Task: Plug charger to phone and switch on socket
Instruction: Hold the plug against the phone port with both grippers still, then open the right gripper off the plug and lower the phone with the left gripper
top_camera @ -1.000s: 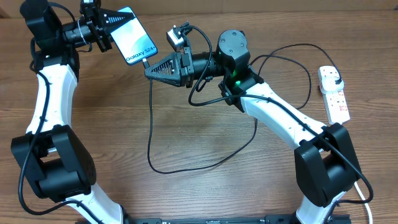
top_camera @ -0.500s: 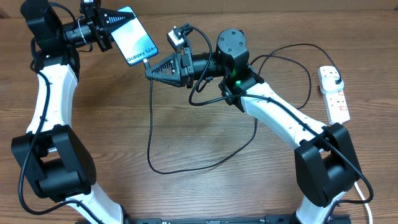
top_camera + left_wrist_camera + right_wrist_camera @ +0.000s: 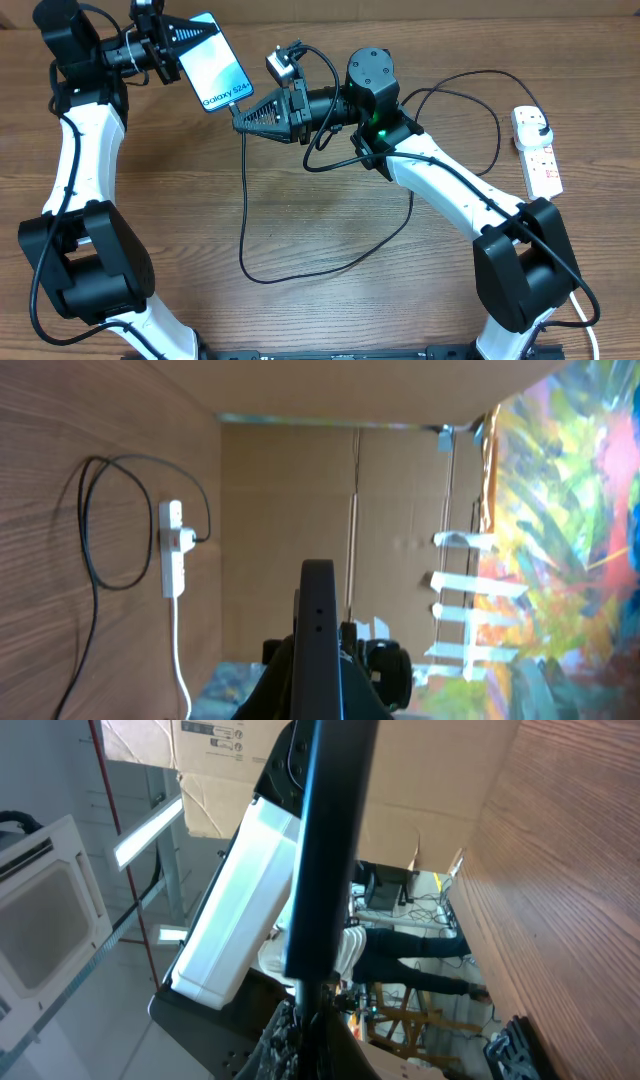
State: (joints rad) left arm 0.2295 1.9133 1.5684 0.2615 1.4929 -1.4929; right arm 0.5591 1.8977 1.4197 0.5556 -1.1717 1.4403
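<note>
Phone (image 3: 212,62) is held off the table (image 3: 330,310) at about 11 o'clock in the overhead view, screen up. The left gripper (image 3: 200,27) is clamped narrow on its upper end, and the "Galaxy" text sits at the lower end. Since a second ago that lower end has swung slightly toward 7 o'clock, so the phone sits a touch steeper. Seen from the left wrist, the phone (image 3: 318,630) is edge-on between the fingers.

The right gripper (image 3: 240,120) is pinched tight on the connector end of the charger (image 3: 243,200). It has not moved and lies just beside the phone's lower edge. Whether the tip touches the port cannot be told.

From that grip the cable drops toward 6 o'clock, loops and runs back toward 3 o'clock. There its white plug sits in the socket (image 3: 540,160), which lies unmoved at the table's 3 o'clock edge.
</note>
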